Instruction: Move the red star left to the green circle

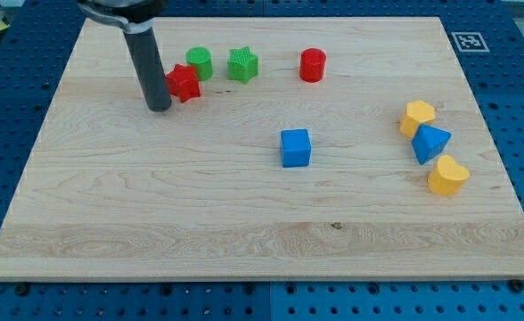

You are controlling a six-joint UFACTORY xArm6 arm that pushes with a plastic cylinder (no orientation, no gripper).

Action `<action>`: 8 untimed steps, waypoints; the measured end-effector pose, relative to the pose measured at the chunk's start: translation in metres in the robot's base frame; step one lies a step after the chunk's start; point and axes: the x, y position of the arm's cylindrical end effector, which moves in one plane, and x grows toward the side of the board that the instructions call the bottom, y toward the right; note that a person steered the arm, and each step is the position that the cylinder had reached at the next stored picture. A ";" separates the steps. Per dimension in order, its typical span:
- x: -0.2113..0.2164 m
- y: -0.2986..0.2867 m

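The red star (184, 83) lies on the wooden board near the view's top left. It touches the lower left side of the green circle (200, 63). My tip (159, 107) stands just left of and slightly below the red star, close against it. The dark rod rises from the tip toward the view's top edge.
A green star (242, 64) sits right of the green circle. A red cylinder (312, 65) is further right. A blue cube (295, 147) is near the middle. At the right are a yellow hexagon (417, 117), a blue triangular block (430, 143) and a yellow heart-like block (447, 176).
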 end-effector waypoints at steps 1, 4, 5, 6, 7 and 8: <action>0.002 0.057; -0.016 0.081; -0.025 0.063; -0.028 0.061; -0.034 0.049; -0.034 0.035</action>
